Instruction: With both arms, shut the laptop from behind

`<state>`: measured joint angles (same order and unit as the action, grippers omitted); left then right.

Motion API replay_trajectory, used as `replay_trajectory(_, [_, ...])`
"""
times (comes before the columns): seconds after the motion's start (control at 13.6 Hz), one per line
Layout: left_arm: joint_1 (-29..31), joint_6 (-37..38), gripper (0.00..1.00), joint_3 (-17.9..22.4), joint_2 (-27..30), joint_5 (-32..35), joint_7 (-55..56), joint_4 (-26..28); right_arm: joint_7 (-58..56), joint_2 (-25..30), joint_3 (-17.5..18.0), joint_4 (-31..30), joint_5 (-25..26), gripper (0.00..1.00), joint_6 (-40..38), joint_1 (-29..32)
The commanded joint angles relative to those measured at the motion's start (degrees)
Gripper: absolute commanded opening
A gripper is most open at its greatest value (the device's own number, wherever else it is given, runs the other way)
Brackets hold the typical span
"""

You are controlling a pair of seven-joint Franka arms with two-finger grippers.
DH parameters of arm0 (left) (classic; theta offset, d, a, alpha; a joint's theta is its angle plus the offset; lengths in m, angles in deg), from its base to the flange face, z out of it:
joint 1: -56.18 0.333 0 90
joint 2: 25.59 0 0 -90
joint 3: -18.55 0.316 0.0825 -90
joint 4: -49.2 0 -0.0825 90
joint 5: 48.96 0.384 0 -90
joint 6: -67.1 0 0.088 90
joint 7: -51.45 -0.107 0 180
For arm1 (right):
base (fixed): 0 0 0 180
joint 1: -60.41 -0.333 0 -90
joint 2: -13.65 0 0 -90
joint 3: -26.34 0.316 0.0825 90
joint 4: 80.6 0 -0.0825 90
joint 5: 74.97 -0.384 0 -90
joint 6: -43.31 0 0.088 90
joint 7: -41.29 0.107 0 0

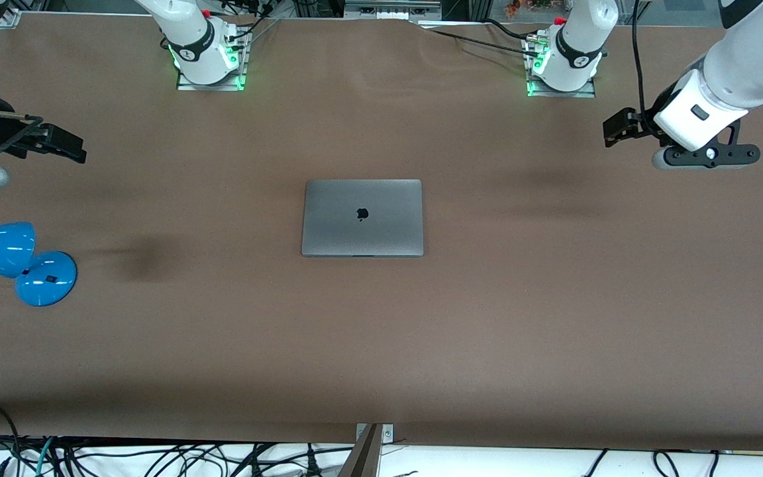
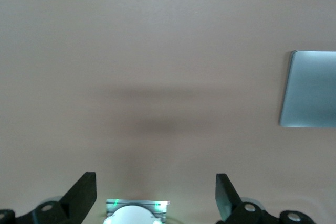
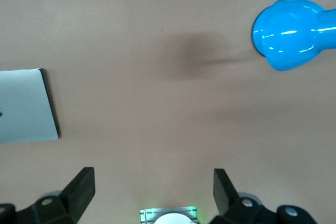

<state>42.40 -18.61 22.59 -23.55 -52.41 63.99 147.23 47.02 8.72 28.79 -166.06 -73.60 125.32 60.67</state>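
The laptop (image 1: 362,217) lies shut and flat in the middle of the table, its space-grey lid up with the dark apple logo showing. My left gripper (image 1: 618,127) hangs open and empty above the table at the left arm's end, well apart from the laptop. My right gripper (image 1: 63,143) hangs open and empty above the table at the right arm's end. In the left wrist view the open gripper (image 2: 156,192) frames bare table, with a corner of the laptop (image 2: 310,90) at the edge. In the right wrist view the open gripper (image 3: 154,190) shows the same, with the laptop (image 3: 23,106) at the edge.
A blue desk lamp (image 1: 17,262) lies at the right arm's end, nearer the front camera than the right gripper; it also shows in the right wrist view (image 3: 291,32). The arm bases (image 1: 209,59) (image 1: 561,63) stand along the table's edge. Cables hang at the near edge.
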Motion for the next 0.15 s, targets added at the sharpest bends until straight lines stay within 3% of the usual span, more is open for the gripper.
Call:
replay_trajectory(0.0, [-0.1, -1.8, 1.00, 0.0, -1.3, -2.0, 0.4, -1.8, 0.4, 0.7, 0.3, -0.7, -1.5, 1.00, -0.5, 0.6])
replay_trajectory(0.07, [-0.2, -2.1, 1.00, 0.0, -1.2, -2.0, 0.3, -1.5, 0.4, 0.7, 0.3, -0.7, -1.5, 1.00, -0.5, 0.6])
